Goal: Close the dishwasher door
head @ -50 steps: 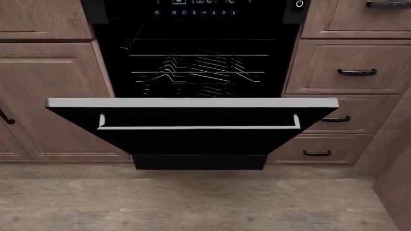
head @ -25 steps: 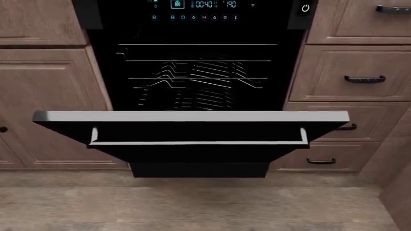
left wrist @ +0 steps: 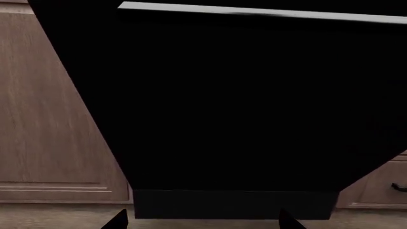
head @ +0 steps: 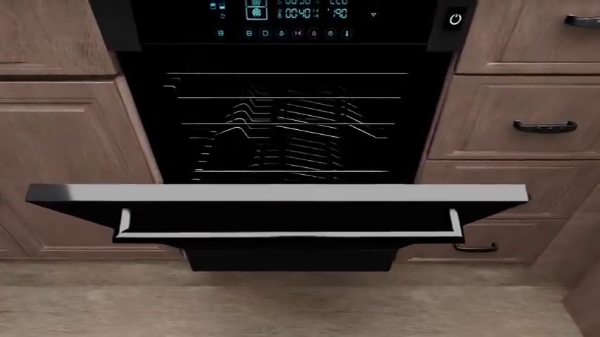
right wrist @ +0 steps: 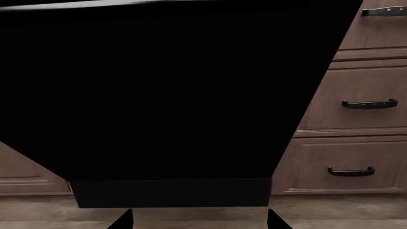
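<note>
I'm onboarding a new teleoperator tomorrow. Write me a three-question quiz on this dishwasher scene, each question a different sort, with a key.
1. True or false: the dishwasher door is shut flush with the cabinets.
2. Multiple choice: the brown drawers with dark handles lie on which side of the head view? A) left B) right C) both
3. Fill in: the door's silver bar handle runs ____ across the panel.

Key: 1 false, it hangs open and racks show behind; 2 B; 3 horizontally.

Only the dark fingertips of the left tool and the right tool show, spread apart and touching nothing.

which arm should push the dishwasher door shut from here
Close call; slightly the right. Both open pincers sit low, facing the dishwasher door's black underside. In the right wrist view the door looks more centred.
</note>
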